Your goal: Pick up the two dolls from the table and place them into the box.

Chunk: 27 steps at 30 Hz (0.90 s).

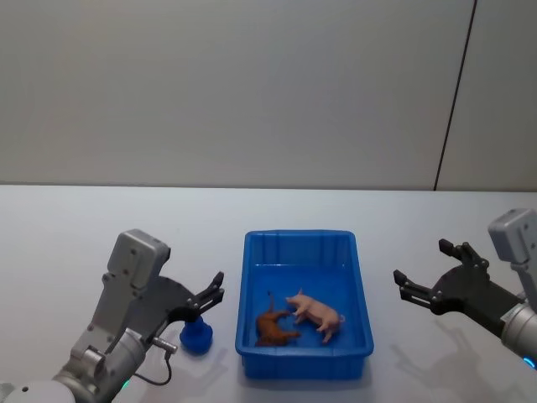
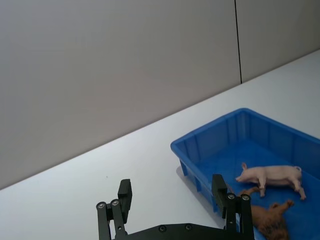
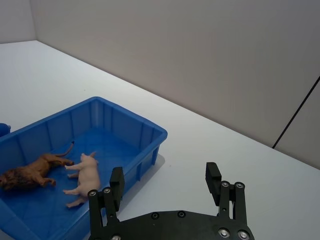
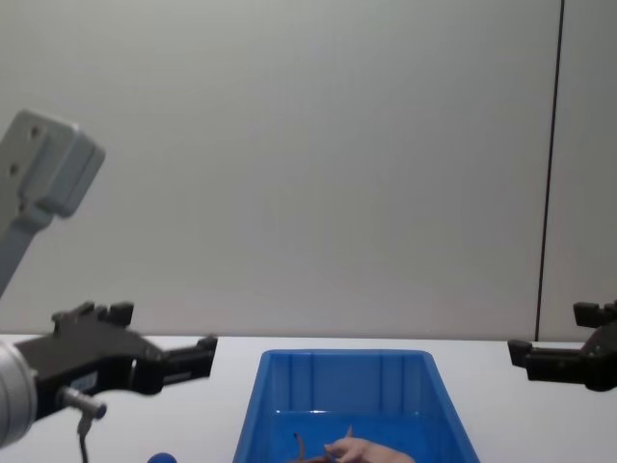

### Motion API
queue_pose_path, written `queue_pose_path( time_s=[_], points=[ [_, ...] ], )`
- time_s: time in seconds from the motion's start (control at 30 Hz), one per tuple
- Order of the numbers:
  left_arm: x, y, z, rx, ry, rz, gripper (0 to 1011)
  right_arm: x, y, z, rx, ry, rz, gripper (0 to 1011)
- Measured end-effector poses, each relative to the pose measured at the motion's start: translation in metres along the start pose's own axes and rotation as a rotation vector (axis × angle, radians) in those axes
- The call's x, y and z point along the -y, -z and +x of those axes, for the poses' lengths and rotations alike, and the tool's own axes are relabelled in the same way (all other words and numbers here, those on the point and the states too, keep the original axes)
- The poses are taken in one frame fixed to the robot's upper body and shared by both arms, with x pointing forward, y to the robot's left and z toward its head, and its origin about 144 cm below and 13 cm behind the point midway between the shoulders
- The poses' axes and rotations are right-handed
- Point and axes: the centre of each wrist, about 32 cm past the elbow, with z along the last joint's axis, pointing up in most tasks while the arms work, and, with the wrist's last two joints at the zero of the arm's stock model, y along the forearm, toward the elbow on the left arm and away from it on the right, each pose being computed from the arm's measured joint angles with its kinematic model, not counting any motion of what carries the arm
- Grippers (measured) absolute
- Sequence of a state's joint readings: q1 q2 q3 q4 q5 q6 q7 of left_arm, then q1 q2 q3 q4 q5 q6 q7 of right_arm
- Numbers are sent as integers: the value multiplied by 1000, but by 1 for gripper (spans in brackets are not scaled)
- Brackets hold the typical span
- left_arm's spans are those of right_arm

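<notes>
Black-fingered and spread wide with nothing between its jaws, the left gripper [image 1: 211,293] hovers above the white table [image 1: 75,227] on the box's left side, well clear of its wall. In the left wrist view that gripper [image 2: 171,186] shows the same wide gap, with bare tabletop between the fingers. Just below and beside it in the head view, a small blue cup-like object [image 1: 195,337] stands on the table, apart from the box.

On the opposite side, the right gripper [image 1: 420,265] is also held well open and empty, above the table to the right of the box and apart from it. The right wrist view shows its gripper [image 3: 165,176] with both fingers far apart.

Between the two arms sits the bright blue box [image 1: 304,366], open-topped, with ribbed sloping walls. Both dolls lie inside it, on the floor of the half nearer the robot. The pale pink pig [image 1: 315,312] lies on its side toward the robot's right. The reddish-brown lion [image 1: 273,327] lies on its side just beside the pig, toward the robot's left, its thin tail pointing toward the far wall. Whether the two figures touch is hard to tell.

A plain grey wall [image 1: 252,92] rises behind the table.
</notes>
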State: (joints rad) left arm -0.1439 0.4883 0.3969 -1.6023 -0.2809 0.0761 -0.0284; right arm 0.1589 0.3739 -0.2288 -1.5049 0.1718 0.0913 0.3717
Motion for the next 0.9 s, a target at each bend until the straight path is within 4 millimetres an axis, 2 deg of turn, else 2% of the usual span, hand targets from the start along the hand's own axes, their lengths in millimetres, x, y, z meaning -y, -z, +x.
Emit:
queue_pose_path(
  time_s=[0.7, 0.9],
  points=[
    [8, 46, 21, -16, 62, 143, 1001, 1, 0, 0, 1, 1, -1, 1001],
    [10, 52, 25, -11, 80, 169, 1001, 1, 0, 0, 1, 1, -1, 1001]
  ],
)
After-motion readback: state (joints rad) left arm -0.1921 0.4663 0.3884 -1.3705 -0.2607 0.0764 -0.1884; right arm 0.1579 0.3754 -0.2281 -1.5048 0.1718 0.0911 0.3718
